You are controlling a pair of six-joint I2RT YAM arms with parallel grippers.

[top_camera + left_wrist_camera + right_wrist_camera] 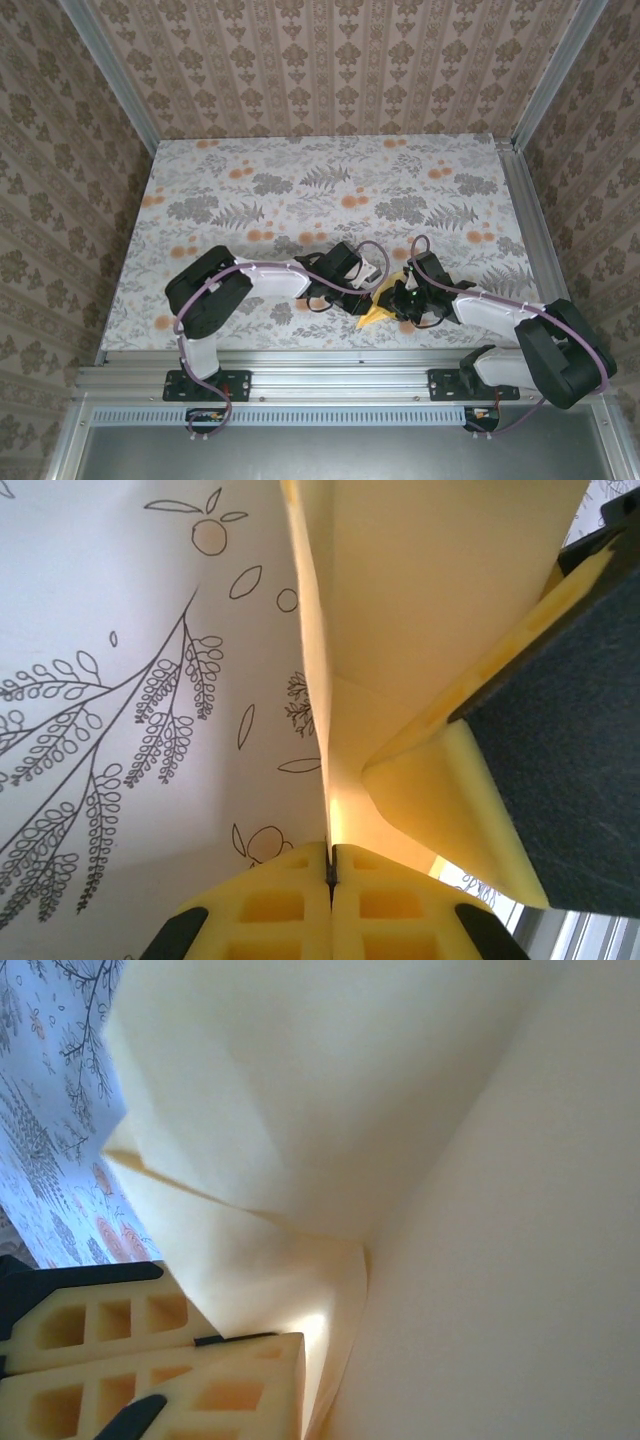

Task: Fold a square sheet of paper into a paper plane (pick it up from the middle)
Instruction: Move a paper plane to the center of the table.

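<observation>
**Folded sheet pinched at lower centre of table**

Top view: the sheet of paper [376, 314], mustard yellow and partly folded, is at lower centre of the frame. It sits between the two arms' wrists over the flower-printed table [300, 190].

Left wrist view: the left gripper [330, 866] is at bottom centre, pads pressed together and pinching the sheet's edge. The paper stands upright, running up the frame. At right, a dark finger with a yellow pad touches a curled flap.

Right wrist view: the right gripper [245, 1340] is at lower left, fingers close together and paper crowding the tips. I cannot tell whether they pinch it.
</observation>
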